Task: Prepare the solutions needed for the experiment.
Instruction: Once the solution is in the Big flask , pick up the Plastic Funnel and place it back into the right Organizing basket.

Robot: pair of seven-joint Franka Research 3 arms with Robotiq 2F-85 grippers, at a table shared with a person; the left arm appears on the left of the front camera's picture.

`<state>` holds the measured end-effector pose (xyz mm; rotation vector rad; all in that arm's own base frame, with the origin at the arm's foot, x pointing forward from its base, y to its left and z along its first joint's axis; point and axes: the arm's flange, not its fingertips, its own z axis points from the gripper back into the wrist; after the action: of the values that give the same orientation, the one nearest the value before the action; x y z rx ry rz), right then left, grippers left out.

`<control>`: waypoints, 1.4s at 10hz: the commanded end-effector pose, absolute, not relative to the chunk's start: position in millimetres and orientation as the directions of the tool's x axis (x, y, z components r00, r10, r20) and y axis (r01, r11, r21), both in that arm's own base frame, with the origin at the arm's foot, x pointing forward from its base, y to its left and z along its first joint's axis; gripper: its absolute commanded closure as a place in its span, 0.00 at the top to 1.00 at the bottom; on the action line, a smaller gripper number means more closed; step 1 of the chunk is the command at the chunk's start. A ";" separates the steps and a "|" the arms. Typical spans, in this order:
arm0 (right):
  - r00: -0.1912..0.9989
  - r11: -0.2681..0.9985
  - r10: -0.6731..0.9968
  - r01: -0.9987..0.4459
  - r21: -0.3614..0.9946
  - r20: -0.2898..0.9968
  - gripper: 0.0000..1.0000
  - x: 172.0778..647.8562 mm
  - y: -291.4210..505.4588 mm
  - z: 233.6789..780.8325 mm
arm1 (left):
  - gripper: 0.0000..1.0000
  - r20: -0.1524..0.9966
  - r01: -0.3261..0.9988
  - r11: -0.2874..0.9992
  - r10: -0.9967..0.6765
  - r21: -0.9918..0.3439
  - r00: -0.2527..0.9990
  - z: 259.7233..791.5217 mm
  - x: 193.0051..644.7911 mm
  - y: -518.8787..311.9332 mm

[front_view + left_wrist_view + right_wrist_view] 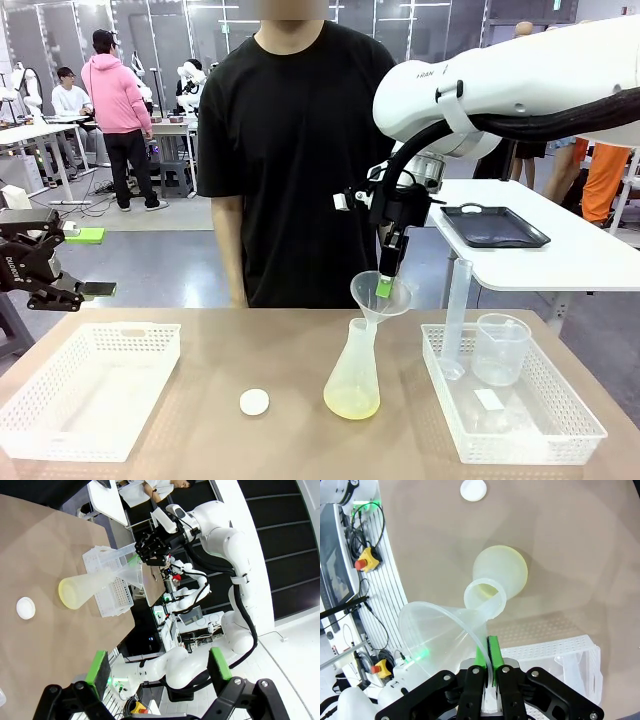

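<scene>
A frosted conical flask (353,372) stands mid-table with a shallow layer of pale yellow-green solution (352,405) at its bottom. A clear plastic funnel (380,293) hangs tilted above it, its stem at the flask's mouth. My right gripper (388,278) is shut on the funnel's rim; in the right wrist view the right gripper (488,656) pinches the funnel (445,630) over the flask (501,572). My left gripper (94,262) hovers open and empty beyond the table's far left edge. From the left gripper (159,666) I see the flask (87,587) far off.
A white round cap (254,402) lies left of the flask. A white basket (90,390) sits at the left. The right basket (560,425) holds a graduated cylinder (456,318) and a beaker (498,348). A person stands at the far side of the table.
</scene>
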<state>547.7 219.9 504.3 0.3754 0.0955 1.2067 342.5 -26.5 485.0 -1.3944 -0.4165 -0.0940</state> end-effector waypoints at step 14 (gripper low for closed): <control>0.277 0.172 0.880 -0.943 0.284 0.386 0.04 494.1 168.4 558.0 | 1.00 0.332 0.306 0.157 0.189 -0.939 0.924 488.3 344.0 -29.1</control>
<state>500.6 177.7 561.7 0.5274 -0.1114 1.2929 342.5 -26.5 484.9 -1.3944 -0.4164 -0.0939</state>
